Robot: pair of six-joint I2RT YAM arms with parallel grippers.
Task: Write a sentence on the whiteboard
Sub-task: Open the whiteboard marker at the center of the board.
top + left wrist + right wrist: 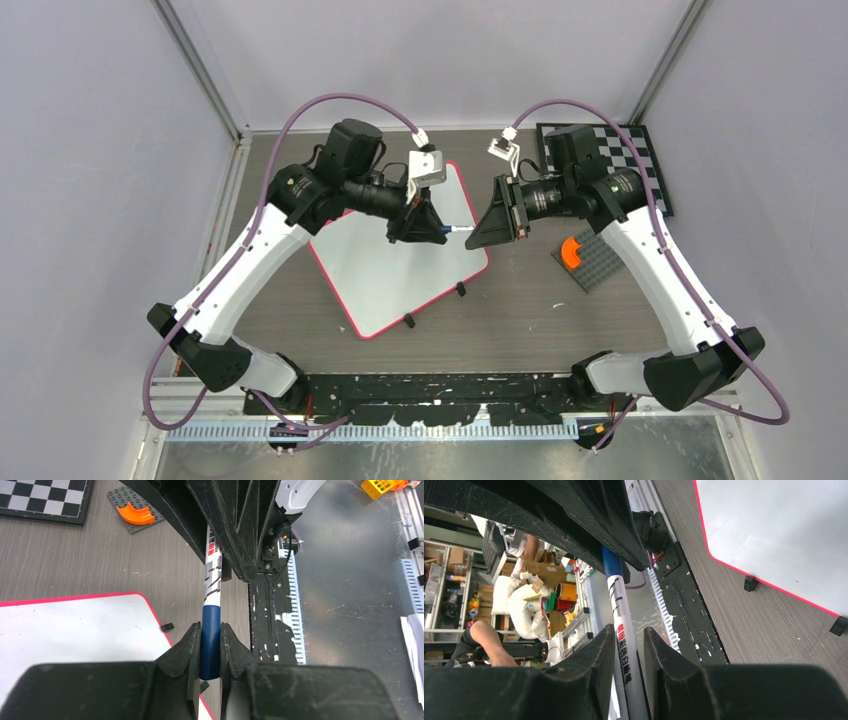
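The whiteboard (390,270), white with a red-pink rim, lies tilted on the table; its visible surface (75,630) is blank and no sentence is in view. A white marker (455,229) with a blue cap (210,640) hangs level above the board's right edge, between the two arms. My left gripper (210,626) is shut on the blue cap. My right gripper (629,629) faces it with its jaws around the white barrel (621,625), and a thin gap shows on one side. In the top view the left gripper (430,228) and right gripper (480,228) nearly meet.
A black-and-white checkerboard (640,160) lies at the back right. A grey studded plate (600,265) with an orange curved piece (572,250) sits in front of it. Two black clips (409,322) stick out from the board's near edge.
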